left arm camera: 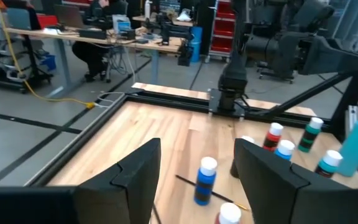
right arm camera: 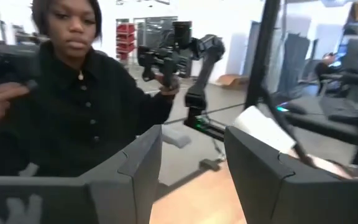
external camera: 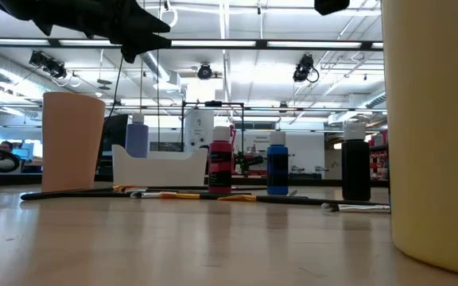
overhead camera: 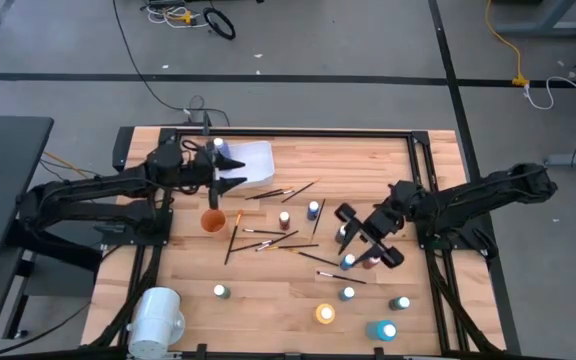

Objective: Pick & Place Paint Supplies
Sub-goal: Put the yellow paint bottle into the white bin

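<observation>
Small white-capped paint bottles stand upright on the wooden table: a dark red one [overhead camera: 285,217], a blue one [overhead camera: 313,209], a yellow one [overhead camera: 325,313], a teal one [overhead camera: 381,330] and others at the near right. Thin dark brushes [overhead camera: 268,238] lie flat in the middle. My left gripper [overhead camera: 230,172] hangs open above the white tub [overhead camera: 256,160] at the far left, and nothing is between its fingers [left arm camera: 135,180]. My right gripper [overhead camera: 353,232] hovers open over the bottles at the right, nothing between its fingers [right arm camera: 135,168].
An orange cup [overhead camera: 213,220] stands near the tub. A large white cylinder [overhead camera: 156,315] lies at the near left corner. A black frame [overhead camera: 268,132] borders the table. A person in black [right arm camera: 73,112] shows beyond the table in the right wrist view.
</observation>
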Tool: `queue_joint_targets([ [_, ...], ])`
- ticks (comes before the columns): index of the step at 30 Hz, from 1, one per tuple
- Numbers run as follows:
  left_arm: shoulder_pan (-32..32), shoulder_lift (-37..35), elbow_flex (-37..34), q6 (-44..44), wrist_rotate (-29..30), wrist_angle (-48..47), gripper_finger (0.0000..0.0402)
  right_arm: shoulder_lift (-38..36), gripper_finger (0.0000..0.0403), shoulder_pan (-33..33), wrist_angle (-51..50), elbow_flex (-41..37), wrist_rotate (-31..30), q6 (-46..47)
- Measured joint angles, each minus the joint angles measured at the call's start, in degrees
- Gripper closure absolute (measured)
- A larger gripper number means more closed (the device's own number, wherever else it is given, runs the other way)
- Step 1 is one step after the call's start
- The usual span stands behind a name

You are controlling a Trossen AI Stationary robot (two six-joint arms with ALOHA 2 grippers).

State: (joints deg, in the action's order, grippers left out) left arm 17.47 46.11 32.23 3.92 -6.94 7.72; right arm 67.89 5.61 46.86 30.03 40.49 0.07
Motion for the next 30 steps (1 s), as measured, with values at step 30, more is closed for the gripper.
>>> queue_joint_targets([
  [30,-6.64,0.0,-0.09,-5.56,-0.23,-2.95,0.0187,31.16,0.0223,17.54,-7.48,19.79,-5.16,-6.39],
])
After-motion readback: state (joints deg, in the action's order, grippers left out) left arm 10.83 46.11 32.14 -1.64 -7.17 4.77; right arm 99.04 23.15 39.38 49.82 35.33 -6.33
